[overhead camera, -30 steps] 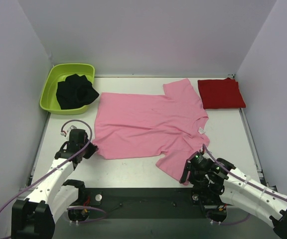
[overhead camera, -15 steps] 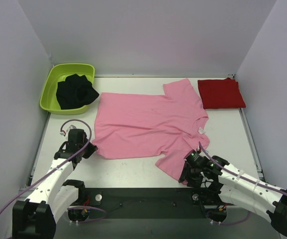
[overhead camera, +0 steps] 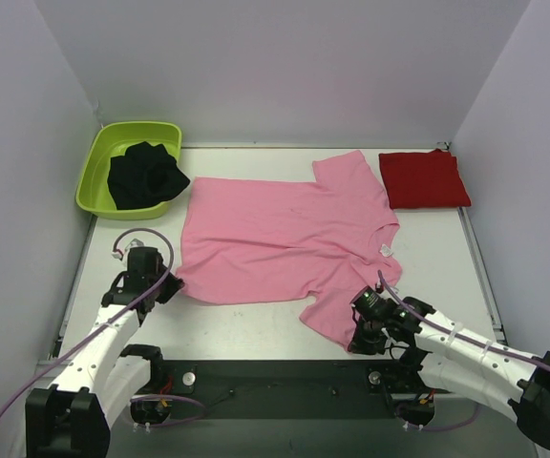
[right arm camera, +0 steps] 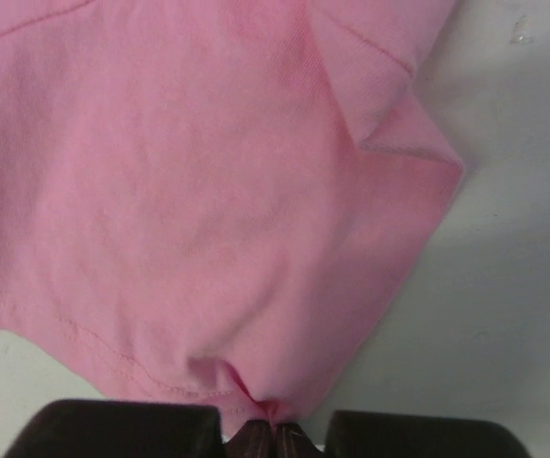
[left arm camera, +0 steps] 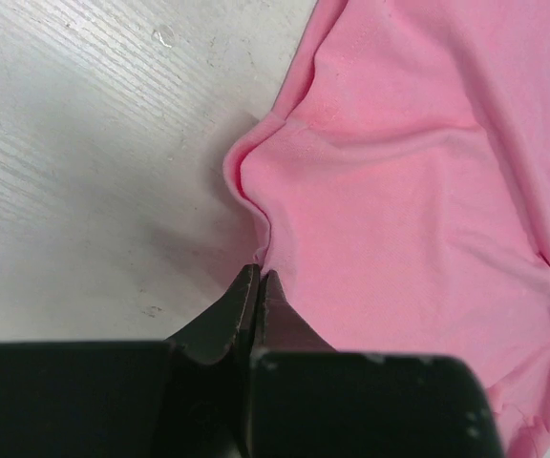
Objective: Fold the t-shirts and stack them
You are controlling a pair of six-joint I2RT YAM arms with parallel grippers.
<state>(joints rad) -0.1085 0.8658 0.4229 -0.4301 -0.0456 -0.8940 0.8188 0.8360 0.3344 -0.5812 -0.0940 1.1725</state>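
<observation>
the light pink t-shirt (overhead camera: pixel 285 239) lies spread flat in the middle of the table (overhead camera: pixel 256 329), collar toward 3 o'clock, hem toward 9 o'clock, one sleeve pointing to 12 and the other to about 5. the deep red t-shirt (overhead camera: pixel 424 178) sits folded into a neat rectangle at 1 o'clock, just beside the pink one's far sleeve.

from above, the left gripper (overhead camera: pixel 173 284) meets the hem's near corner at 8 o'clock and the right gripper (overhead camera: pixel 355 330) meets the near sleeve at 5 o'clock, but the jaws are too small there to read. the wrist cameras settle it. in the left wrist view the left gripper (left arm camera: pixel 258 281) has its fingers pressed together on the very edge of the pink cloth (left arm camera: pixel 418 219), which buckles into a rounded fold just beyond the tips, bare table (left arm camera: pixel 94 143) at 10 o'clock. in the right wrist view the right gripper (right arm camera: pixel 273 420) is pinched tight on the sleeve hem, a small pleat rising from the tips, the stitched hem line running off to 9 o'clock and a turned-over corner of cloth (right arm camera: pixel 208 210) at 1 o'clock.

at 10 o'clock on the table stands a lime green tub (overhead camera: pixel 95 164); inside it is a crumpled black cloth (overhead camera: pixel 144 175), bulging over the rim on the side facing the pink shirt.
</observation>
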